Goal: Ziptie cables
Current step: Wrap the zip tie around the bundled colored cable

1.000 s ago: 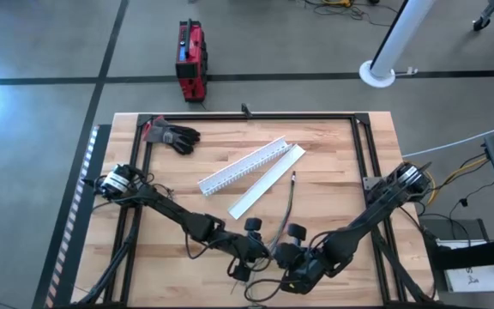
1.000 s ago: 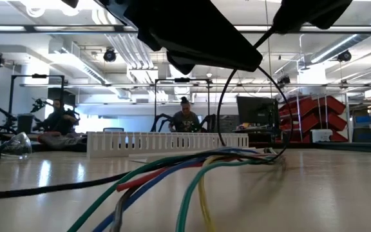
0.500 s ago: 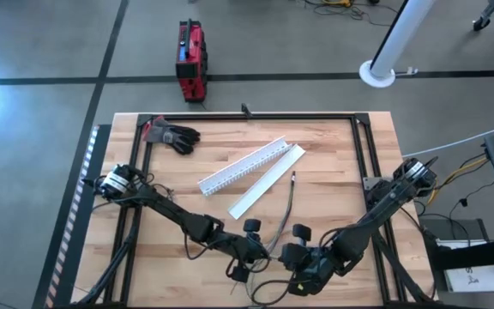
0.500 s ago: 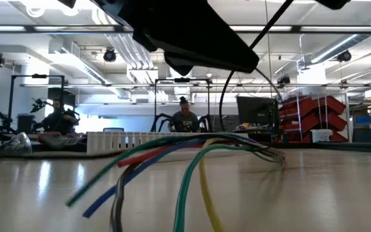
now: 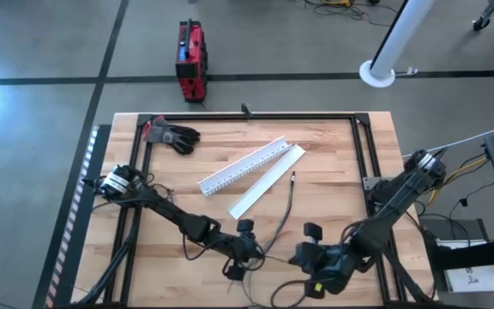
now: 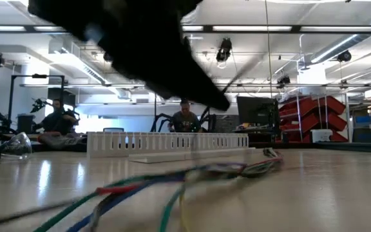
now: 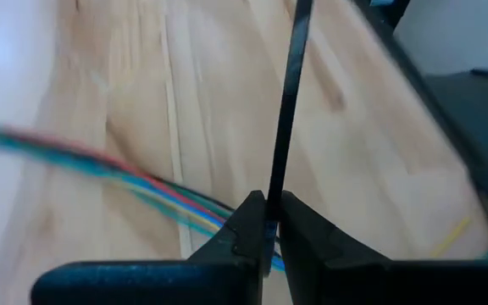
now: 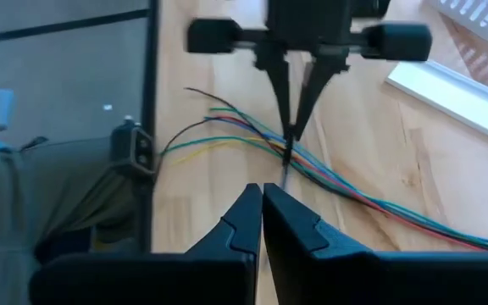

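Both tools are apart: left tool pinching a zip tie over the cables, right tool empty.

An open robotics lab or workshop: bare concrete floor, ceiling strip lights along the top of the low view, red storage bins at right, people seated at workstations mid-frame.

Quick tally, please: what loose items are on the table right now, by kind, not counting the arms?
Black and red work glove: 1
White slotted plastic channel: 1
Flat white plastic lid: 1
Bundle of thin coloured cables: 1
Black zip tie, pinched in the left gripper: 1
Total: 5
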Motion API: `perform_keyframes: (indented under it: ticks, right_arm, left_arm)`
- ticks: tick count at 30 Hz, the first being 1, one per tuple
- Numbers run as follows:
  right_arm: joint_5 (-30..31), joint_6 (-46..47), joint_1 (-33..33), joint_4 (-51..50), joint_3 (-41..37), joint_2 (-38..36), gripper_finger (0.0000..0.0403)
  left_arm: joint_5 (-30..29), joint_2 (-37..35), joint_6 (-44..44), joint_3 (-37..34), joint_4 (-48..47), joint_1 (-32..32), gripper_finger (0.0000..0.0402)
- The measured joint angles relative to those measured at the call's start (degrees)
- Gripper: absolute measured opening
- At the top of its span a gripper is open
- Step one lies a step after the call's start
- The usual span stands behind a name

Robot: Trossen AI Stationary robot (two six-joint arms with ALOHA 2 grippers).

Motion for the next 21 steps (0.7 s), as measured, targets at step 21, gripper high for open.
perform_keyframes:
  ticks: [21]
  right_arm:
    - [13.66,2.14,-3.31,8.93,0.02,11.37,0.008]
  left_arm:
    - [-0.02,0.11,-0.89,-7.05,13.99,-0.31,0.001]
